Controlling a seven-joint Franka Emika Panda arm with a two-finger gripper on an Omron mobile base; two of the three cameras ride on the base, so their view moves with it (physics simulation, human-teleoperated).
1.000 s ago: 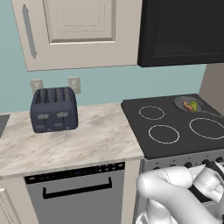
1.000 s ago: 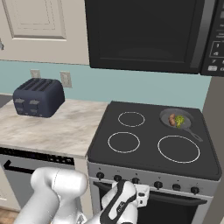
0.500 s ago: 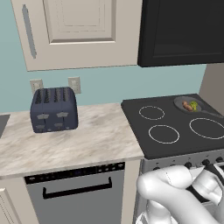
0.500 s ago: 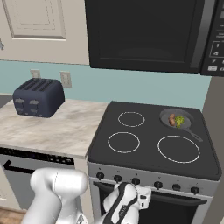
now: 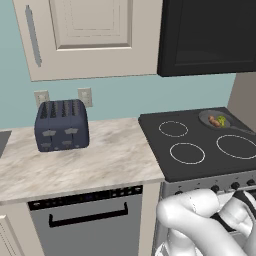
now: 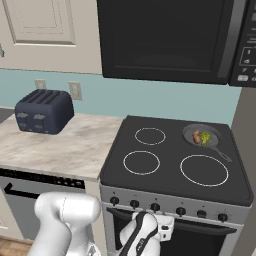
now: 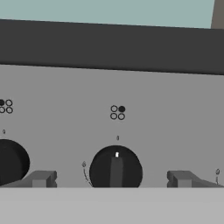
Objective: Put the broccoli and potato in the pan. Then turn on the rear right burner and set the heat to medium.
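Since earlier frame: arm shifts slightly at lower edge; scene unchanged. Gripper (image 7: 111,178) released, fingers (image 7: 41,178) straddling knob (image 7: 116,169), lower centre. Broccoli (image 6: 205,138), potato (image 6: 197,135) in pan (image 6: 201,136), upper right. Risk: off-centre closure slips; over-rotation overshoots medium.
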